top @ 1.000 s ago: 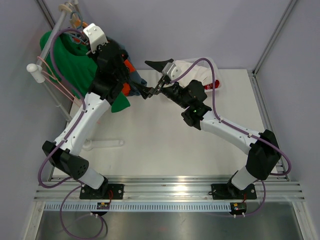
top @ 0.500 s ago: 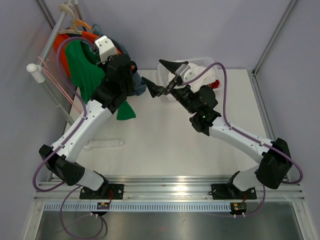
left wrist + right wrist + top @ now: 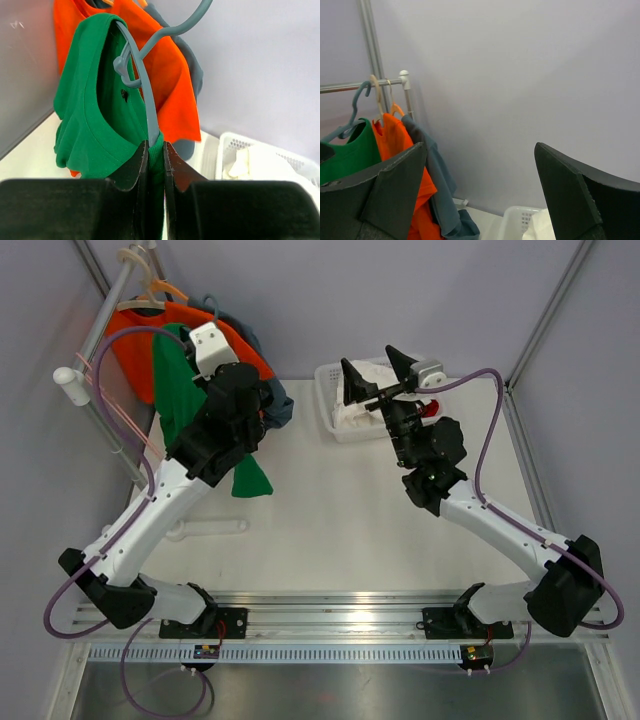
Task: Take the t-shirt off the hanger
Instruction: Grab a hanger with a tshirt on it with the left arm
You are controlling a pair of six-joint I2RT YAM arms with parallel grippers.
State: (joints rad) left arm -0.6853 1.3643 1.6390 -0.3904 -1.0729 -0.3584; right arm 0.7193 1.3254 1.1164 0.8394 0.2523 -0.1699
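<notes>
Green cotton fills the left wrist view: the green t-shirt (image 3: 85, 125) hangs on a grey-blue hanger (image 3: 145, 65) clear of the rack rail (image 3: 350, 86), and the left tool (image 3: 155, 145) is pinched narrow on its fabric where the hanger's arm runs down between the fingers. An orange shirt (image 3: 170, 80) hangs just behind it, touching, with a grey-blue garment (image 3: 437, 185) crowding the far side. The right tool (image 3: 479, 150) hangs spread wide, holding nothing, above a white basket (image 3: 225, 150) of pale cloth on the surface (image 3: 330, 520).
</notes>
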